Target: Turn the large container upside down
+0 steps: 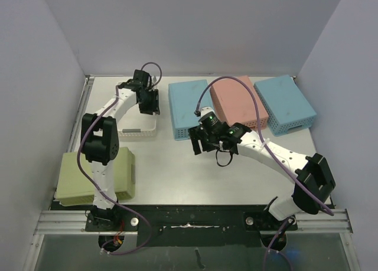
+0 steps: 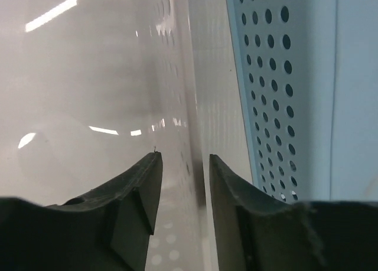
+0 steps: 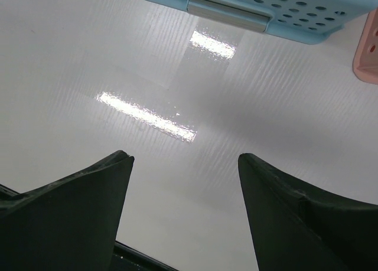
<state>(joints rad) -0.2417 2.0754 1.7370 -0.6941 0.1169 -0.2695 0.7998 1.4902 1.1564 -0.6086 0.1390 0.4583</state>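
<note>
Workspace with five perforated plastic containers on a white table [image 1: 177, 170] and two arms.

**Task object.** White perforated plastic container [image 1: 142, 133], left of centre in the overhead frame. Its opening faces up. Its long axis runs from the lower to the upper part of the frame, and the short wall with a grey handle is nearest the arm bases.

**Count.**
- One white container.
- Two blue containers, both base-up: one at centre [image 1: 189, 108], one at upper right [image 1: 284, 104].
- One pink container [image 1: 236, 100], base-up, between the two blue ones.
- One pale green container [image 1: 97, 173] at lower left, flat face up and the broadest of the five.

**Left gripper** [image 1: 149, 103]. It sits over the right-hand wall of the white container. Its fingers are set narrowly apart and straddle that wall.

**Right gripper** [image 1: 204, 142]. It hangs above bare table just below the centre blue container, fingers spread wide and holding nothing.

**View differences.**
- Left wrist view alone shows the gripper [image 2: 184, 159] with the white wall [image 2: 171, 58] rising between its fingers, neither pad seen pressing it, and the blue container's side [image 2: 266, 76] just beside. From overhead the gripper body hides this.
- Right wrist view shows the gripper [image 3: 184, 157], glossy table [image 3: 147, 76], a blue handle end [image 3: 248, 5] and a pink corner [image 3: 369, 46].
- The green container appears only overhead.
</note>
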